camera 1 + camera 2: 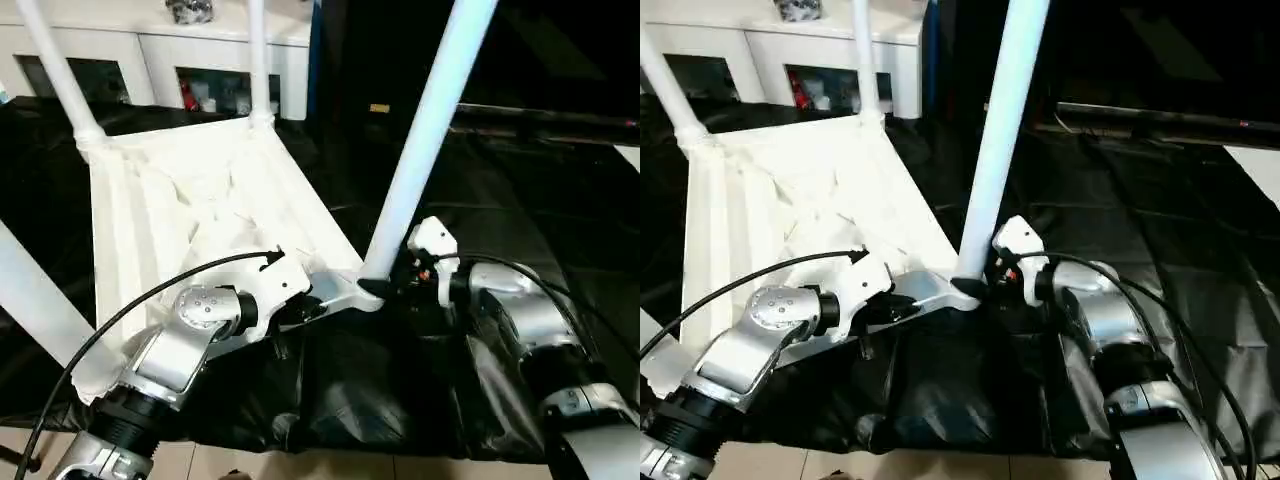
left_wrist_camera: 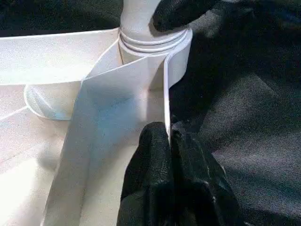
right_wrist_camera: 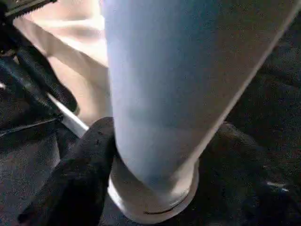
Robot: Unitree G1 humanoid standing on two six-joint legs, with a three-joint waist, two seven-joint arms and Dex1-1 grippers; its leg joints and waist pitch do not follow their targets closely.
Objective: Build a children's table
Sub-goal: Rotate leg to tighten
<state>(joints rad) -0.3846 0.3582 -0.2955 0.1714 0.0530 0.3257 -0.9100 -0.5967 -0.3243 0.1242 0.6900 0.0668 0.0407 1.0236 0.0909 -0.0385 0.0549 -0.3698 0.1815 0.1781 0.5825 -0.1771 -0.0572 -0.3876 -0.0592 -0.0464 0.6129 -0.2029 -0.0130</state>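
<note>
The children's table lies upside down on the black cover, its ribbed white top (image 1: 190,200) facing up. Three legs stand in corner sockets: far left (image 1: 60,70), far right (image 1: 258,60) and near right (image 1: 425,130). A fourth leg (image 1: 30,290) slants at the near left. My left gripper (image 2: 168,134) is shut on the top's thin rim wall (image 2: 166,89), just beside the near-right socket (image 2: 176,56). My right gripper (image 1: 388,288) is closing around the base of the near-right leg (image 3: 160,94), one black finger (image 3: 89,155) pressing its side.
A white glass-door cabinet (image 1: 150,60) stands behind the table. The black cover (image 1: 400,400) drapes over the front edge, with light floor (image 1: 300,465) below. A dark bar (image 1: 540,120) runs across the back right. Black cables loop from both wrists.
</note>
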